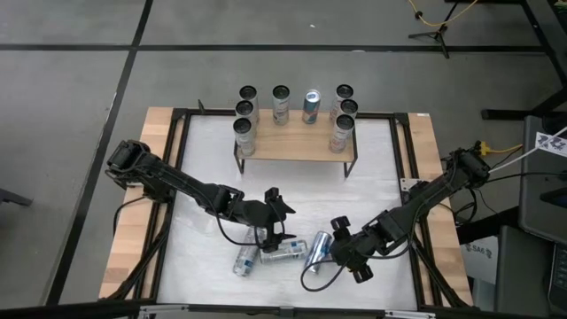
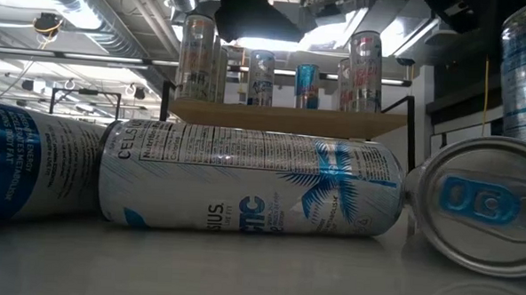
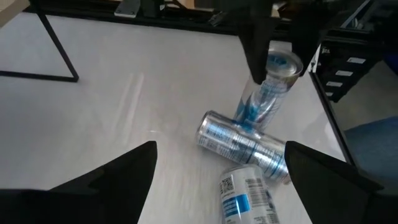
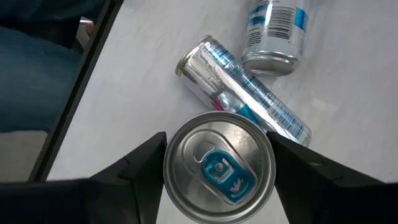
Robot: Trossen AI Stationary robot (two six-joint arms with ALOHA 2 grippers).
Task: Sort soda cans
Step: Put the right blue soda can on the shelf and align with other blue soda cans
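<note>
You see your right gripper point(image 4: 217, 171) with its fingers on both sides of a tilted can point(image 1: 319, 251), near the table's front. Three more cans point(image 1: 283, 252) lie just beside it. Your left gripper point(image 1: 276, 223) hangs over them, fingers spread wide. Farther back, eight cans point(image 1: 281, 104) stand on a wooden shelf point(image 1: 292, 148).

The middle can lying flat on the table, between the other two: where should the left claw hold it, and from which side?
Grip the middle can across the middle of its round body, coming straight down from above. It lies on its side, so the curved wall faces up. Its ends are crowded: one can lies at one end, and another can is at the other. The open left claw hangs just beside it.
</note>
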